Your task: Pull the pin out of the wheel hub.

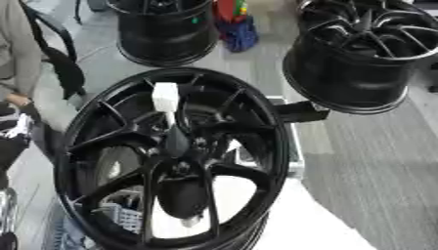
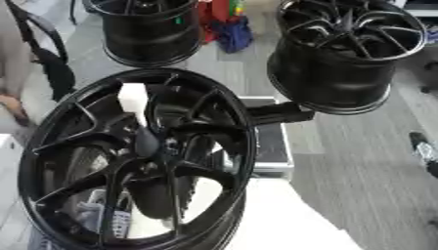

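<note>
Neither hand shows fully, so the white-headed pin [image 1: 166, 97] at twelve o'clock on the black wheel hub [image 1: 171, 156] could jam if pulled askew.

Left arm [image 1: 10, 128], partial view at left edge only: black casing with pale silver bands. Rounded silver section lower down, near the corner. No markings legible.

Even, bright indoor light, soft shadows; both views soft with motion blur, glossy black wheel [image 1: 171, 161] spokes showing faint glare.
</note>
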{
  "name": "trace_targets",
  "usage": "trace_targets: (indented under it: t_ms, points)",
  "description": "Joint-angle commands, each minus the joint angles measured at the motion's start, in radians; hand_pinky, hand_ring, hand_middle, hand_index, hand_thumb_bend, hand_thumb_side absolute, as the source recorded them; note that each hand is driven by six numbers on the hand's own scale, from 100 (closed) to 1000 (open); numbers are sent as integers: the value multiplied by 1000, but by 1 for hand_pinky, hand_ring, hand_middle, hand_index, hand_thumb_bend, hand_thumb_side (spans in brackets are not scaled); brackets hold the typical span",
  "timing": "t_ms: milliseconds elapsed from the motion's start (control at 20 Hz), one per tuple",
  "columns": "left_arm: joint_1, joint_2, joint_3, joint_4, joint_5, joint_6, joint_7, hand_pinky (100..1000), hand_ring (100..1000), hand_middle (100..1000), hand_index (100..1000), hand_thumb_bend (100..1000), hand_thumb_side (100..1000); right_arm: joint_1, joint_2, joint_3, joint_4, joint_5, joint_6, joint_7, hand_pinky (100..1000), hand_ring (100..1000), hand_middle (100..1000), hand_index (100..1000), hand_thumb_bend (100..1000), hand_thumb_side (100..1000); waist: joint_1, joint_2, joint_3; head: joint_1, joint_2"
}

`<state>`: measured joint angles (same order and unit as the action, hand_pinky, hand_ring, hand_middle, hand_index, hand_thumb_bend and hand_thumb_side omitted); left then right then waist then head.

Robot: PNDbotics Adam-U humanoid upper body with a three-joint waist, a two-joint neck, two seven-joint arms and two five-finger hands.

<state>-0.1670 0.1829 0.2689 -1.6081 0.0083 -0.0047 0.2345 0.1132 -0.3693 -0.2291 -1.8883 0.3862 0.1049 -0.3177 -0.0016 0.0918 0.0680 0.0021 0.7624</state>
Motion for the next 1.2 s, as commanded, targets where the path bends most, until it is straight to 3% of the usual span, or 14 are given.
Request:
trace_targets:
  t_ms: [50, 450, 900, 1200]
  points:
    - [-8, 8, -1, -25, 3, -4, -4, 583, 563, 602, 690, 443, 238, -16, 23, 33, -31, -103, -61, -26, 740, 636, 704, 806, 431, 218, 1, -8, 2, 6, -12]
    - [-4, -3, -7, -18, 4, -3, -10, 583, 565, 604, 690, 443, 237, -78, 90, 136, 14, -215, -144, -26, 724, 608, 669, 768, 346, 103, 8, -9, 9, 28, 3]
    - [-4, -14, -18, -12, -7, -3, -20, 586, 572, 613, 694, 441, 238, -106, 114, 227, 23, -275, -174, 46, 720, 606, 662, 774, 282, 100, 7, -1, 6, 94, 8]
    - [-3, -18, -22, -14, -11, -5, -30, 588, 572, 613, 695, 438, 240, -110, 114, 245, 27, -287, -173, 67, 719, 603, 658, 774, 274, 100, 9, 2, 5, 119, 8]
